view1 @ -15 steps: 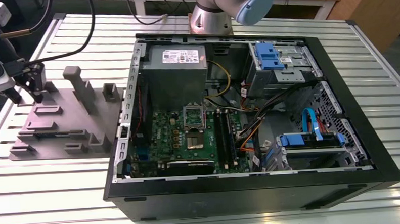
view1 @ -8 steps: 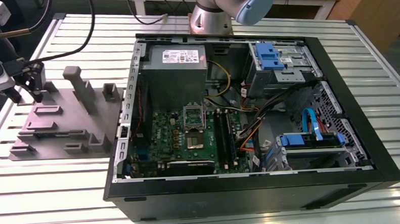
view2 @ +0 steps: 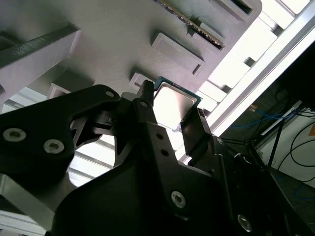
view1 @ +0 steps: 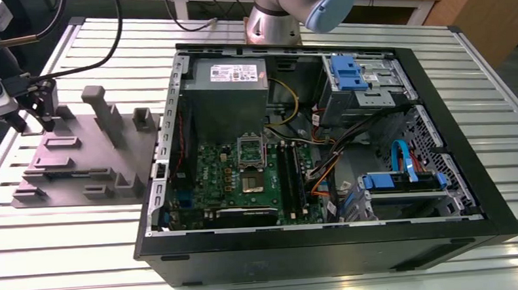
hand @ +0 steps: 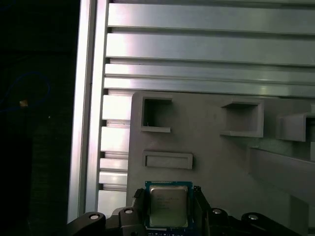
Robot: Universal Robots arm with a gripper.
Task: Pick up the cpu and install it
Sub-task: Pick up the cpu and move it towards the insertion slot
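Note:
The cpu [hand: 168, 202] is a small square chip with a silver top and a thin teal rim. In both wrist views it sits between my gripper's black fingers, which press on two opposite edges. My gripper [hand: 168, 210] is shut on the cpu [view2: 173, 101] just over the grey moulded holder [hand: 216, 157]. In the exterior view my gripper [view1: 32, 123] hangs over the far corner of that holder [view1: 84, 159], at the exterior view's left, well away from the computer case. On the green motherboard [view1: 234, 185] inside the case, the cpu socket [view1: 251, 160] lies with its frame open.
The open black computer case [view1: 325, 247] lies on a slatted aluminium table [view1: 71, 245]. It holds a grey power supply [view1: 225, 77], black RAM sticks [view1: 288, 173], blue drive bays [view1: 347, 72] and loose cables. A tall post rises from the holder near my gripper.

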